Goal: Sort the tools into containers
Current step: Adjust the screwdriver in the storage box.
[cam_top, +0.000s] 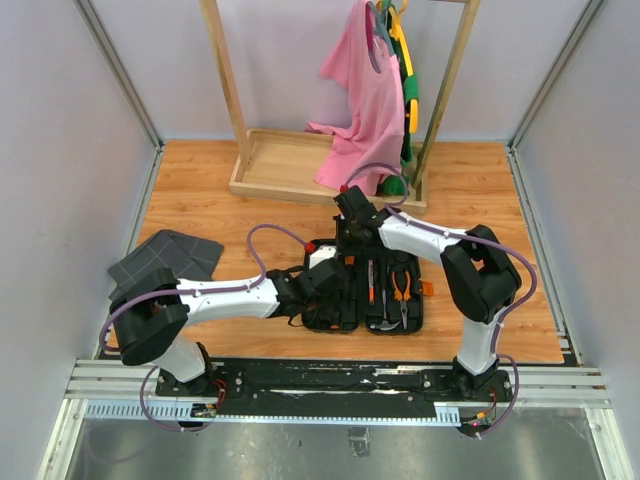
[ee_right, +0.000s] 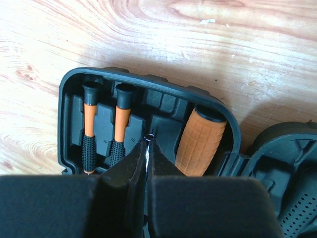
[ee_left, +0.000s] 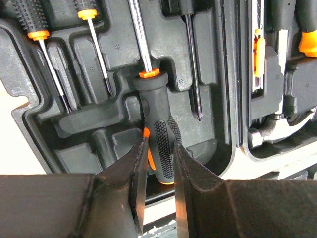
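Note:
The black tool case [cam_top: 345,318] lies open on the wooden floor, with pliers [cam_top: 402,288] and other tools in its right half. A large screwdriver [ee_left: 157,119] with a black-and-orange handle lies in the left half. My left gripper [ee_left: 158,166] is shut on the butt of that handle, one finger on each side. My right gripper [ee_right: 148,144] is at the far end of the case [ee_right: 69,99], shut on the thin shiny shaft. Two small screwdrivers [ee_right: 89,130] sit in slots beside it, next to a ribbed orange handle [ee_right: 200,141].
A dark grey grid-patterned fabric [cam_top: 165,258] lies left of the case. A wooden rack base [cam_top: 285,165] with a pink garment [cam_top: 362,100] hanging over it stands behind. More slim screwdrivers [ee_left: 96,49] and a steel hammer head [ee_left: 262,135] rest in moulded slots.

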Action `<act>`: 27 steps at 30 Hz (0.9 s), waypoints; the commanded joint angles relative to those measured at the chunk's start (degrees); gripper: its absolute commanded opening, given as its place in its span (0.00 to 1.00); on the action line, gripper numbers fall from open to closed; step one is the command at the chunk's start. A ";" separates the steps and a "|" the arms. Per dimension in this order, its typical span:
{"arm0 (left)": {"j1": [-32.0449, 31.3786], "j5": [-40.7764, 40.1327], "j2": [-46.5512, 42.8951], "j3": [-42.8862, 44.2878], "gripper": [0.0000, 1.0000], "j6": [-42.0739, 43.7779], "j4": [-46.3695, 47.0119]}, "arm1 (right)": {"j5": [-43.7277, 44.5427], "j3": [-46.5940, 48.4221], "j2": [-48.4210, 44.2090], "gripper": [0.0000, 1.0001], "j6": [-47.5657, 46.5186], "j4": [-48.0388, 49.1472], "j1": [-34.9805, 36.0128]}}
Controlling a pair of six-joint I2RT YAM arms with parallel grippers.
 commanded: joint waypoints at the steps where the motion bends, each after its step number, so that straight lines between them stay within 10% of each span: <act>1: -0.32 1.74 4.14 -4.11 0.20 1.83 -7.70 | 7.54 0.39 7.73 0.01 -3.12 -7.14 2.26; 27: -0.26 3.84 5.62 -4.73 0.14 2.38 -6.35 | 7.17 -5.22 25.19 0.00 -1.19 -8.32 8.33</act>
